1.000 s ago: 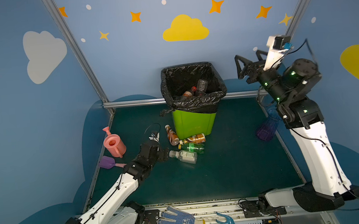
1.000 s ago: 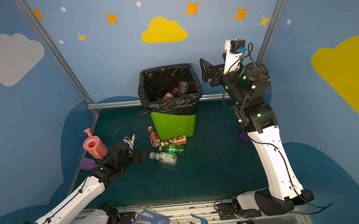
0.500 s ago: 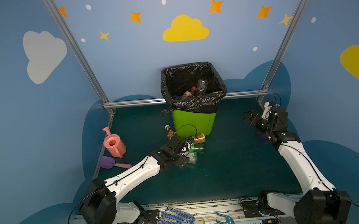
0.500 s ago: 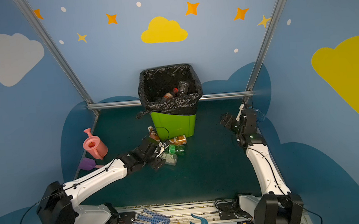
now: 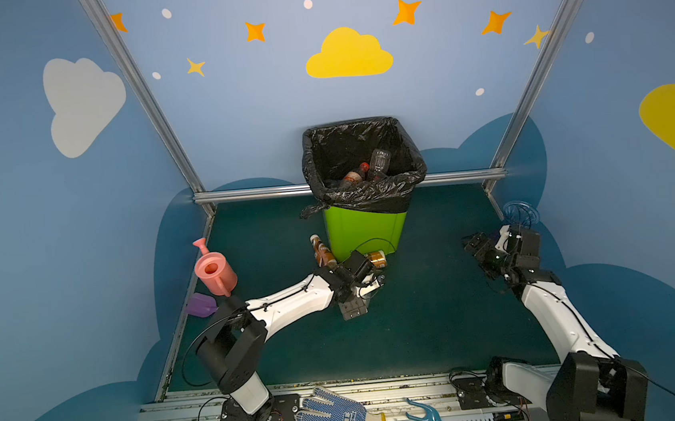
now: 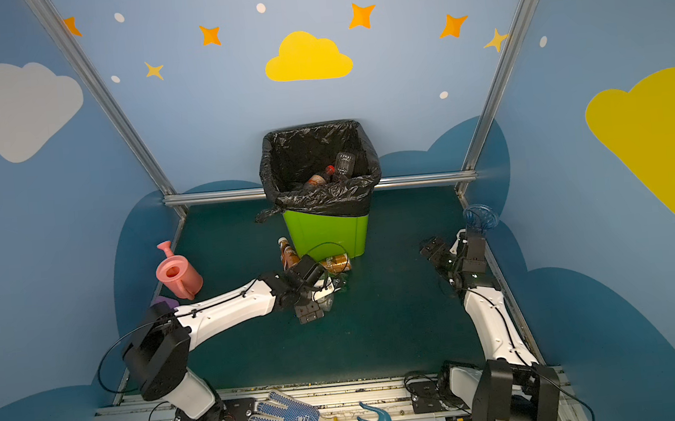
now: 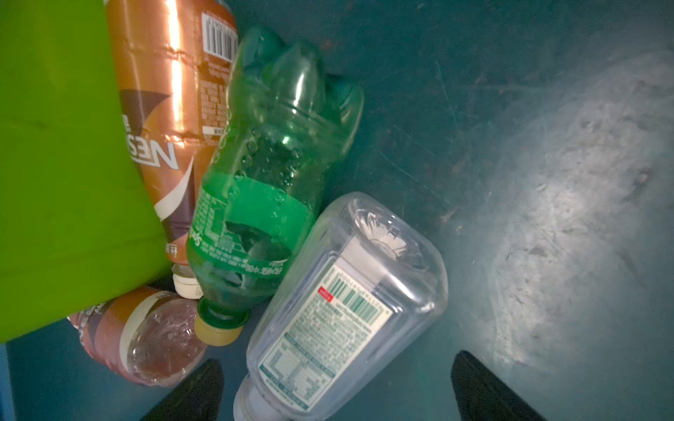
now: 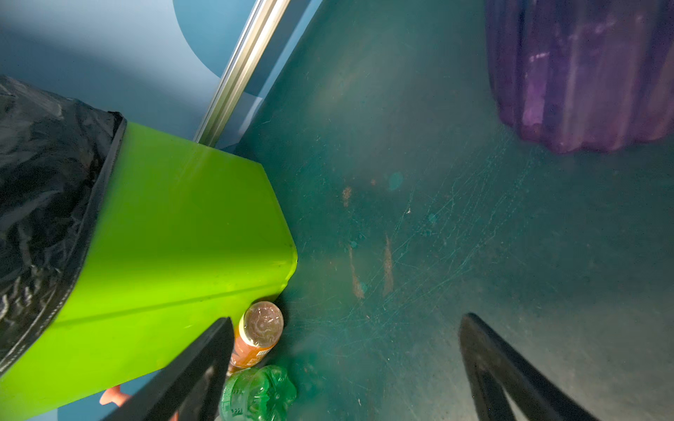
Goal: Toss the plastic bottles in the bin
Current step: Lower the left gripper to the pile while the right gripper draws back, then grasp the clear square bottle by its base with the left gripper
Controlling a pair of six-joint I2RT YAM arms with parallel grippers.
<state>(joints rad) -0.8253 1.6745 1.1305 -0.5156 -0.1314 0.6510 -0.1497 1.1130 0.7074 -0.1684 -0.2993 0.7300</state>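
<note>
In the left wrist view the left gripper stands jaws apart astride the clear bottle lying near the bin, evidently positioned to grasp it; the right gripper hangs with jaws apart, empty.

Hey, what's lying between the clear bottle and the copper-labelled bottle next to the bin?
A green bottle lies on its side between the clear bottle and the copper-labelled bottle; the left wrist view shows it.

I count four plastic bottles on the floor, two bottles in the one bin, one watering can, one vase.
</note>
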